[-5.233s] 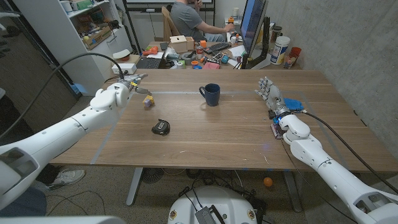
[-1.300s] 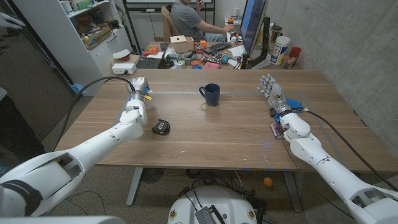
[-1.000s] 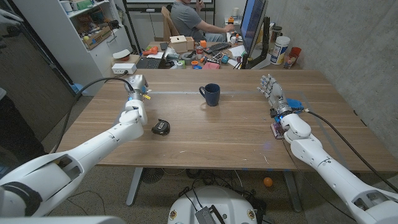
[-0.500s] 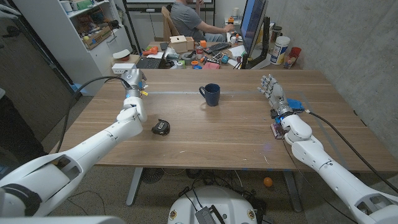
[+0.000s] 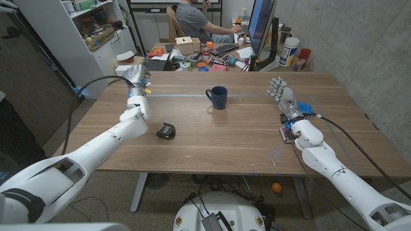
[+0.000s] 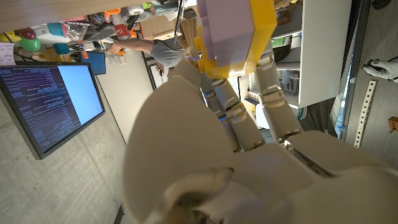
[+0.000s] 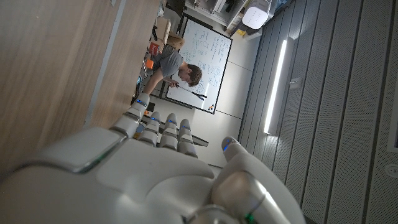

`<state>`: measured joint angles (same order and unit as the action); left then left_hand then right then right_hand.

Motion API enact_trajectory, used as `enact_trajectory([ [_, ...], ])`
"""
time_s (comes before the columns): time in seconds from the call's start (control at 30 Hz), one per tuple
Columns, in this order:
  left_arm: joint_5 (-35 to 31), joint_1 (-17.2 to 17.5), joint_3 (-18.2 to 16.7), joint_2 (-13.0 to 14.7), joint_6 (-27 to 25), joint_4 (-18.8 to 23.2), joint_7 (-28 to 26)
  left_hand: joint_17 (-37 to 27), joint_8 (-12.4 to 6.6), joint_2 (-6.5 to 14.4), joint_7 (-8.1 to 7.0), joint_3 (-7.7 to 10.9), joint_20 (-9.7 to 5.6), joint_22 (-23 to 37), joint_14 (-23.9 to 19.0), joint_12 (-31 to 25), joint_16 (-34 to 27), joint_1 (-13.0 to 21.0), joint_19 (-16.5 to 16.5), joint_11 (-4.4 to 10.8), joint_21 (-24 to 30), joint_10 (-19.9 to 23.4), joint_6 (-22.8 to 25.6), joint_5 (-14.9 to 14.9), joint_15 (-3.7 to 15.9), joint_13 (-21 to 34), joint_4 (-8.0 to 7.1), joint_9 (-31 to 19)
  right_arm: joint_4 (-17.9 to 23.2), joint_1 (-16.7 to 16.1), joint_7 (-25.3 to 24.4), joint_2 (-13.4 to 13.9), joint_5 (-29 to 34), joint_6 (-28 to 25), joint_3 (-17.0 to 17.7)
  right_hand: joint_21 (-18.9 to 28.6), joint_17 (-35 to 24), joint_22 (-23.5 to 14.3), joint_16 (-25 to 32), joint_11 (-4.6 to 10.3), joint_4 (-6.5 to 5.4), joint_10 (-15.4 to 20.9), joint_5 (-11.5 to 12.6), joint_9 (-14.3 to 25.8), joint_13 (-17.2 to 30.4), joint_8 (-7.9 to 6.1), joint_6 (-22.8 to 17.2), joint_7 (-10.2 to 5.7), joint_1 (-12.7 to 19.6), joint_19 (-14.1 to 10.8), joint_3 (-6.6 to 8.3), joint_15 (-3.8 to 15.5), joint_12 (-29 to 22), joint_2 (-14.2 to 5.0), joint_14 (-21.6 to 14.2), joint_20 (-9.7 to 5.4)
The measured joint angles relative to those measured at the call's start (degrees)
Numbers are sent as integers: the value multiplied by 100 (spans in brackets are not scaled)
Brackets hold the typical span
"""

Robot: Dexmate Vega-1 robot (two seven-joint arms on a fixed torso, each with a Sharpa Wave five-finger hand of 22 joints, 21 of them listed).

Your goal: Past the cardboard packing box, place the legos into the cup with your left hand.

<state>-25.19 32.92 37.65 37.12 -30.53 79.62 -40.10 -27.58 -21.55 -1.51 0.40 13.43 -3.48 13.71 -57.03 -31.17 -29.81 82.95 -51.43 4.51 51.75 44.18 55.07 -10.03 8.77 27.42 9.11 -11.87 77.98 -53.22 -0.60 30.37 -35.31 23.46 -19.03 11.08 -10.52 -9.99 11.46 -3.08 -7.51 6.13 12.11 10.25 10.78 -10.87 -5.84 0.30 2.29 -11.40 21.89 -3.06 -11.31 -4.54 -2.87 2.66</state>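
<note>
One left hand point(image 5: 137, 76) holds purple and yellow legos point(image 6: 230, 34) tight, up left of the dark blue cup point(image 5: 218, 97); right hand point(image 5: 280, 94), fingers apart, right of the cup.

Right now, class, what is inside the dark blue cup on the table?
The head view shows the cup mostly from the side, so its inside is hidden. The lego is not in it: the left hand holds it near the table's far left corner.
</note>
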Motion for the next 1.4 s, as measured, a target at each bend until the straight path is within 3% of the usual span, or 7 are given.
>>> enact_trajectory([
  [0.43,33,-177,-79,-148,122,-68,-159,-47,59,1,-20,0,0,-17,-35,0,57,-1,0,0,127,0,20,0,23,62,0,1,16,-56,-13,2,-1,95,27,0,0,0,0,0,-1,0,0,0,0,0,0,0,0,0,1,0,0,0,0,0],
  [1.4,384,-557,-178,-507,1139,-238,-469,-163,143,2,-40,25,1,-72,-108,0,186,-2,-1,30,383,30,104,0,57,195,-24,-26,-57,-154,23,-44,-35,292,91,0,0,0,0,0,0,0,0,0,-1,0,-21,-20,0,34,1,0,0,0,0,-34],
])
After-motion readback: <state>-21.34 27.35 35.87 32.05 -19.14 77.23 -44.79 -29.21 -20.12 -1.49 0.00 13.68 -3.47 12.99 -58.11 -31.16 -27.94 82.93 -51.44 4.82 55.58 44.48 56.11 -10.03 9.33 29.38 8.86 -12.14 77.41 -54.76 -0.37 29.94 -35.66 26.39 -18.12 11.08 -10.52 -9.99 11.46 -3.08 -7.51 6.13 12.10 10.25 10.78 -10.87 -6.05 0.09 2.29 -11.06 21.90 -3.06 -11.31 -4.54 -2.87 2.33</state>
